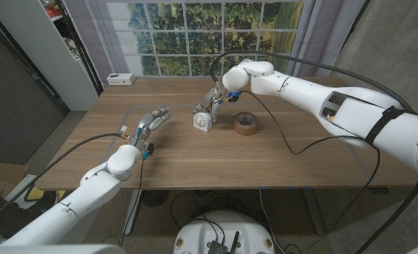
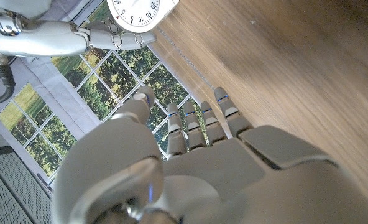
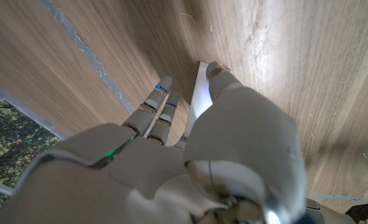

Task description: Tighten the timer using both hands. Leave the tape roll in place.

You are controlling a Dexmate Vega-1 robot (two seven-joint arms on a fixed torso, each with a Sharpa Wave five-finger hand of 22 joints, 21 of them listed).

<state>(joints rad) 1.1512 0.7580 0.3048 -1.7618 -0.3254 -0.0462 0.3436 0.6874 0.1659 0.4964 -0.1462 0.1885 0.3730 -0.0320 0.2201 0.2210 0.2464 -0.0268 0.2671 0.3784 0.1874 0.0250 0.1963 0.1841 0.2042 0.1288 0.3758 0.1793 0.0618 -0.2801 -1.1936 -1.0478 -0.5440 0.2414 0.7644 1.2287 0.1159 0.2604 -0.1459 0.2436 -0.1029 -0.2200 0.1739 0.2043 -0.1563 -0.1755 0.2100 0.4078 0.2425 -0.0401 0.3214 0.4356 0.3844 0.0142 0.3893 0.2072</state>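
- Where the white timer (image 1: 202, 122) stands, mid-table toward the far side, the right hand (image 1: 212, 98) reaches down from above and closes its fingers on the timer's top.
- Just right of it lies the brown tape roll (image 1: 246, 123), untouched.
- From the right wrist, most of the timer (image 3: 198, 93) is hidden.
- Well left of the timer, the left hand (image 1: 152, 123) hovers with fingers apart, holding nothing.

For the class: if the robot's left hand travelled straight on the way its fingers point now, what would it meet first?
Probably the timer: the left hand is open, its fingers aim across bare table toward it. Depth is uncertain.
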